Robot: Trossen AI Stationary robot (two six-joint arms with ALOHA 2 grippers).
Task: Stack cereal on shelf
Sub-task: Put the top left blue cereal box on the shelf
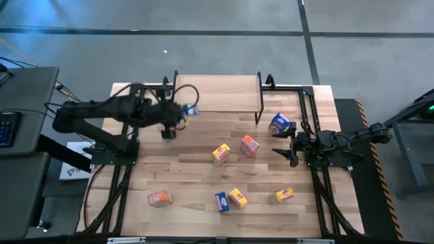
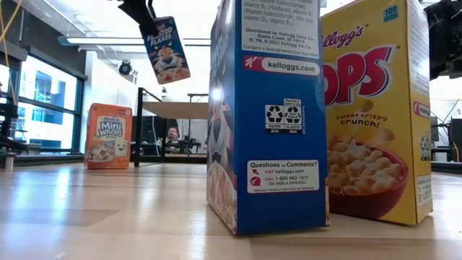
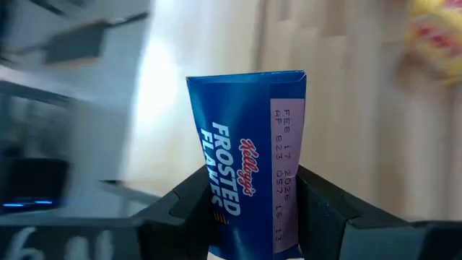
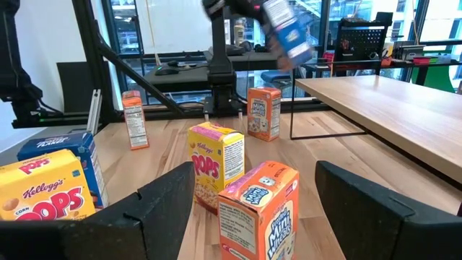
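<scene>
- While the left gripper point(image 3: 249, 217) is clamped on a blue Frosted Flakes box point(image 1: 190, 108), that box hangs in the air just off the shelf point(image 1: 217, 95), near its 8 o'clock corner in the high view.
- Rest of the cereal is scattered on the surface point(image 1: 190, 176): another blue box point(image 1: 279, 123) at about 3 o'clock by the shelf's right leg, a yellow box point(image 1: 220, 154) and an orange box point(image 1: 249, 145) mid-surface, plus a few more down toward 6 o'clock.
- Right gripper point(image 1: 283, 150) waits out at 3 o'clock with fingers spread apart, holding nothing.
- What could go wrong, I reckon: the grip looks to be only on the box's upper end, and the low view shows it hanging tilted. If it stays tilted, it could land on an edge and tip over, or clip the shelf edge on the way in.
- View differences: the left wrist view shows the fingers point(image 3: 180, 213) squeezing both sides of the box, which the high view can't resolve. The left wrist view is the only one not showing how close the box is to the shelf.
</scene>
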